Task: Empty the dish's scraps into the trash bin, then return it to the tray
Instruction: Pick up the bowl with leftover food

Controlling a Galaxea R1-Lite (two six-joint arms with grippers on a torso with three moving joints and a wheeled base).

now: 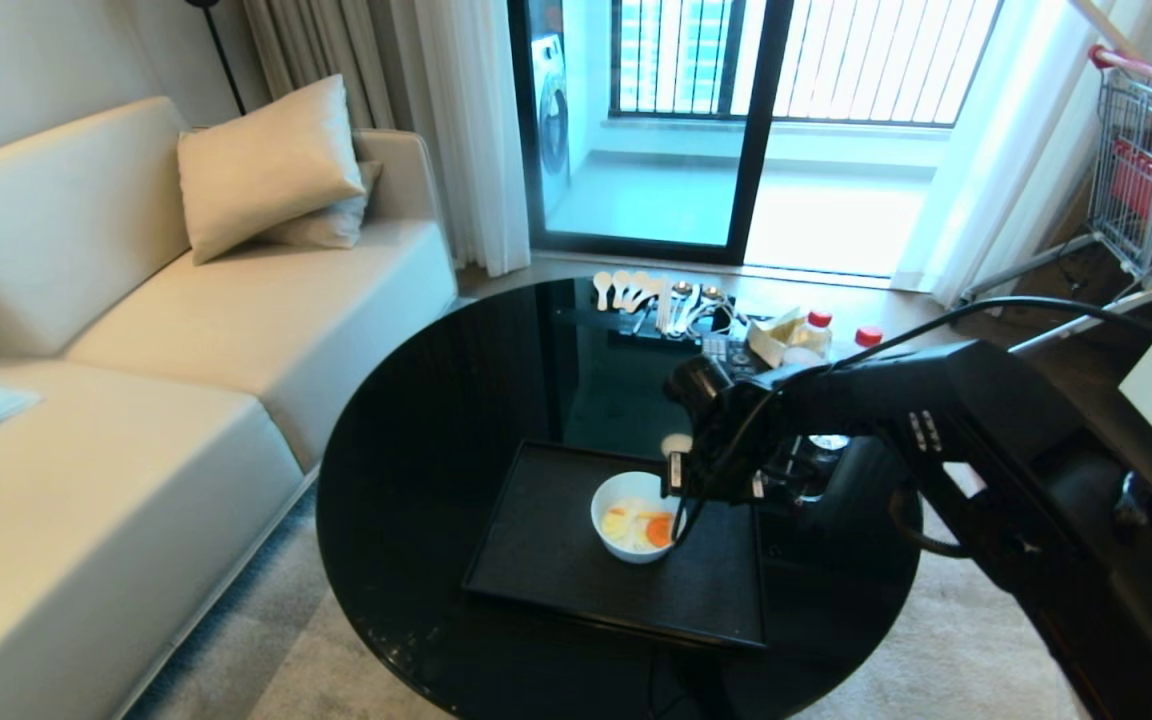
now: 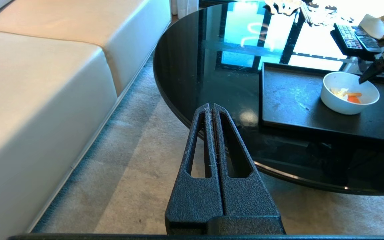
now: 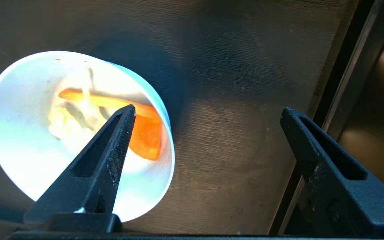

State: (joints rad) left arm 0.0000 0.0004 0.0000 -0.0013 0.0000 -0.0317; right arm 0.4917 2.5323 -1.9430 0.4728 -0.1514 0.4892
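The dish (image 1: 614, 548), a small white bowl, stands on the black tray (image 1: 546, 545) with the yellow and orange scraps (image 1: 642, 526) inside it. My right gripper (image 1: 688, 505) hangs just above its right rim, open. In the right wrist view the right gripper (image 3: 208, 110) has one finger over the scraps (image 3: 147, 133) in the dish (image 3: 15, 143) and the other over the bare tray (image 3: 232, 140). Nothing is held. The left gripper (image 2: 211, 107) is shut and empty, parked low beside the table. The trash bin is out of view.
The tray lies on a round black glass table (image 1: 416, 470). Spoons (image 1: 636, 292), remotes (image 1: 726, 355) and red-capped bottles (image 1: 816, 335) crowd its far edge. A cream sofa (image 1: 136, 400) runs along the left. A shopping cart (image 1: 1146, 170) stands at the far right.
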